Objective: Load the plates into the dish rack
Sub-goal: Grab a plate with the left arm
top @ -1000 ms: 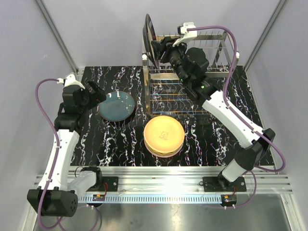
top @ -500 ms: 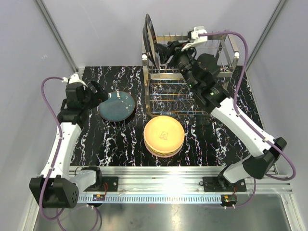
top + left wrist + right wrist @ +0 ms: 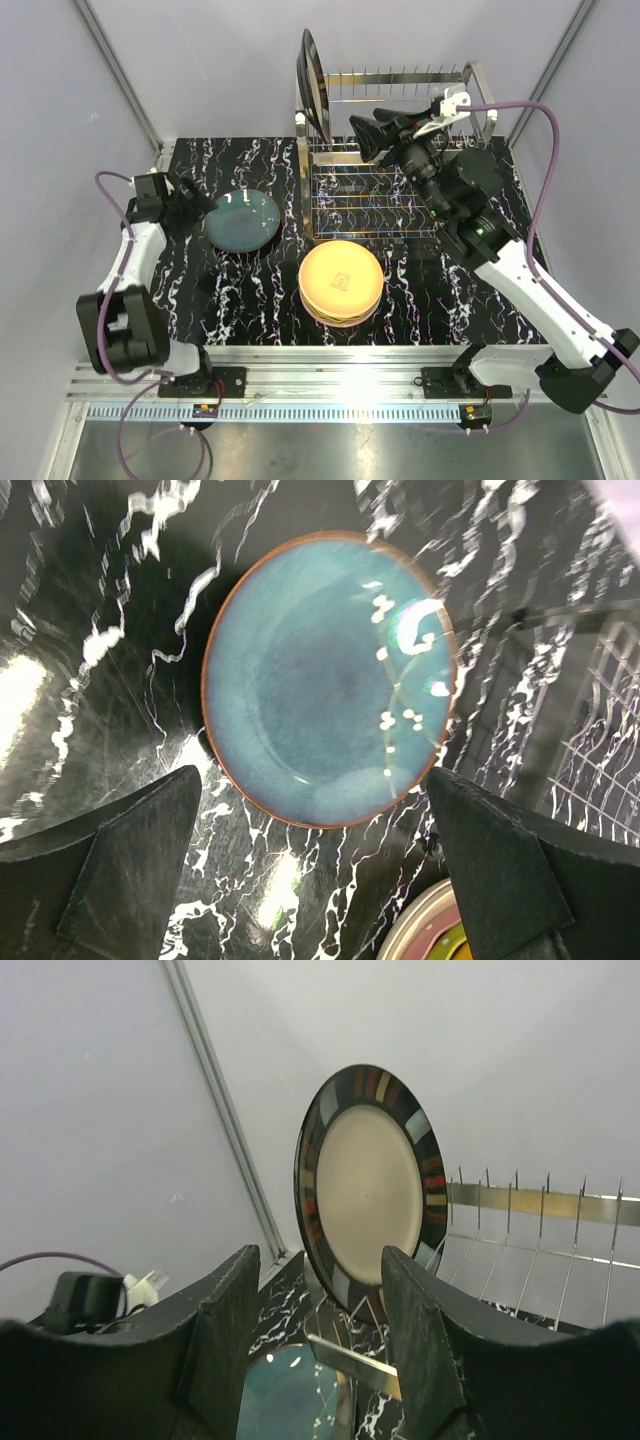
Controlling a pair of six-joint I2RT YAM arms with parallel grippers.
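Far left, the left tool (image 3: 192, 203) hangs low over the black marbled tabletop (image 3: 250, 300), jaws spread as wide as they go and nothing between them. Its wrist view looks down at a slant on the blue plate (image 3: 330, 680), which lies flat on the tabletop, brown rim showing, just beyond the fingertips and untouched.

Moving to the centre, there's the stack of plates (image 3: 341, 280) in front of the rack. An orange-yellow one is on top with a pinkish edge peeking out below; how many lie under it I can't tell from this height.

Behind that, the dish rack (image 3: 480, 85) stands at the back of the tabletop. One plate is loaded: the dark-rimmed plate (image 3: 312, 85) stands upright on edge at the rack's left end, cream centre facing the row of tines. The other slots to its right carry nothing.

On the right, the right tool (image 3: 365, 135) hovers over the rack's lower tier, pointing at that standing plate. Its jaws are partly open and grip nothing, the plate well clear of them.
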